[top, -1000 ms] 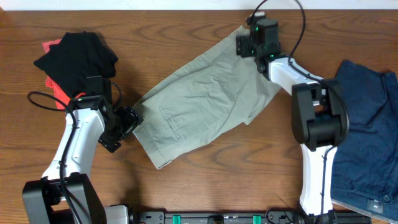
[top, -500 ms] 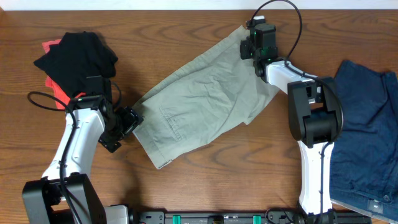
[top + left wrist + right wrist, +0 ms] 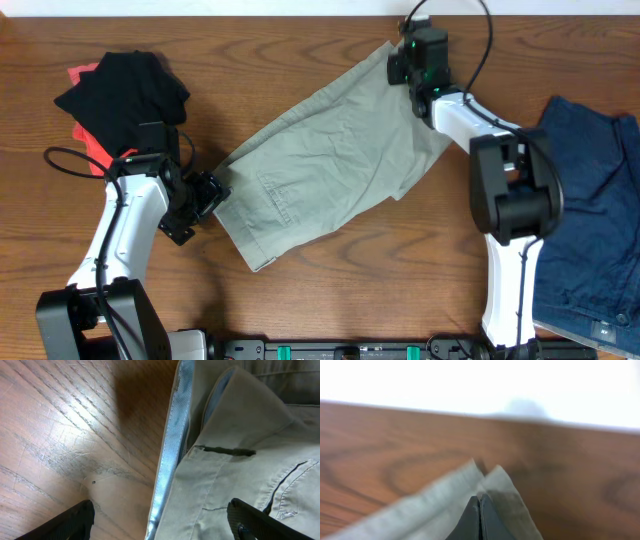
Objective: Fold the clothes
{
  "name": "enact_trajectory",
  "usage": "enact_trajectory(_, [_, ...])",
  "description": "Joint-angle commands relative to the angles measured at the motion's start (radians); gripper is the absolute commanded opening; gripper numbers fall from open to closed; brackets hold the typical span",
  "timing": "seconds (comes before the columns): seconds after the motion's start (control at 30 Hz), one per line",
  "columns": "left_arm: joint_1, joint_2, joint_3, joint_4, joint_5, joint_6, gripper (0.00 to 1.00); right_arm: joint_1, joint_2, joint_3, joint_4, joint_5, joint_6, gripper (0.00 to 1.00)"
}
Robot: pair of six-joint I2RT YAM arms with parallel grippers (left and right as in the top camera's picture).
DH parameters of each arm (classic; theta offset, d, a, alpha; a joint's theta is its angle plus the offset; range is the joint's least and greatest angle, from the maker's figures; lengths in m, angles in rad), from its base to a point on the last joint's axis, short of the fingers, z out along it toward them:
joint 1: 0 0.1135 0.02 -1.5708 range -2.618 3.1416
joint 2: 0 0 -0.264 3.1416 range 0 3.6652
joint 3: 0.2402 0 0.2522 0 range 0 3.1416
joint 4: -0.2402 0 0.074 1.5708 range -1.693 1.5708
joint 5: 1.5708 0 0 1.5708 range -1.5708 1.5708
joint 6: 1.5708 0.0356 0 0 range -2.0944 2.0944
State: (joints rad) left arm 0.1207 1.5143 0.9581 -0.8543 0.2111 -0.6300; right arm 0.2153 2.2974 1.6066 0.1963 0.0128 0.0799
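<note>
The clothes in play are the khaki shorts [image 3: 320, 170], spread out slantwise across the middle of the table, back pocket up. My right gripper [image 3: 398, 58] is at their far right corner, shut and empty above the fabric. In the right wrist view its fingertips [image 3: 479, 510] are pressed together, with the khaki shorts [image 3: 432, 510] lying beyond them. My left gripper [image 3: 212, 203] sits at the near left waistband edge and is open. In the left wrist view, the left gripper [image 3: 160, 525] straddles the pale inner edge of the shorts [image 3: 240, 470] without touching it.
A black garment [image 3: 125, 90] lies on an orange-red piece [image 3: 92, 145] at the far left. Navy denim [image 3: 590, 200] covers the right side of the table. The table's far edge [image 3: 250, 12] runs just behind the right gripper.
My right gripper has shut above the shorts' far corner, shifting only slightly there. The left arm and the shorts have not moved.
</note>
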Motion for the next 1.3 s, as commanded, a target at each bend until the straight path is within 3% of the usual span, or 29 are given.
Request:
enact_trajectory(0.0, [0.002, 0.003, 0.006, -0.001, 0.002, 0.009, 0.86, 0.018, -0.086, 0.031, 0.002, -0.071, 0.016, 0.01])
enact_trajectory(0.27, [0.002, 0.003, 0.006, -0.002, 0.002, 0.01, 0.87, 0.045, -0.098, 0.035, 0.031, -0.059, 0.016, 0.01])
enact_trajectory(0.43, [0.002, 0.003, 0.006, -0.001, 0.002, 0.009, 0.86, 0.044, -0.092, 0.035, -0.014, 0.046, 0.016, 0.01])
enact_trajectory(0.47, [0.002, 0.003, 0.006, -0.001, 0.002, 0.009, 0.86, 0.043, -0.087, 0.035, -0.03, 0.063, 0.015, 0.07])
enact_trajectory(0.6, [0.002, 0.003, 0.006, 0.0, 0.002, 0.009, 0.87, 0.027, -0.045, 0.035, -0.079, 0.07, -0.019, 0.5])
enact_trajectory(0.73, [0.002, 0.003, 0.006, 0.0, 0.002, 0.009, 0.86, 0.011, -0.006, 0.035, -0.095, 0.051, -0.018, 0.58])
enact_trajectory(1.27, [0.002, 0.003, 0.006, 0.006, 0.002, 0.009, 0.87, -0.029, 0.138, 0.152, -0.163, 0.035, -0.03, 0.6])
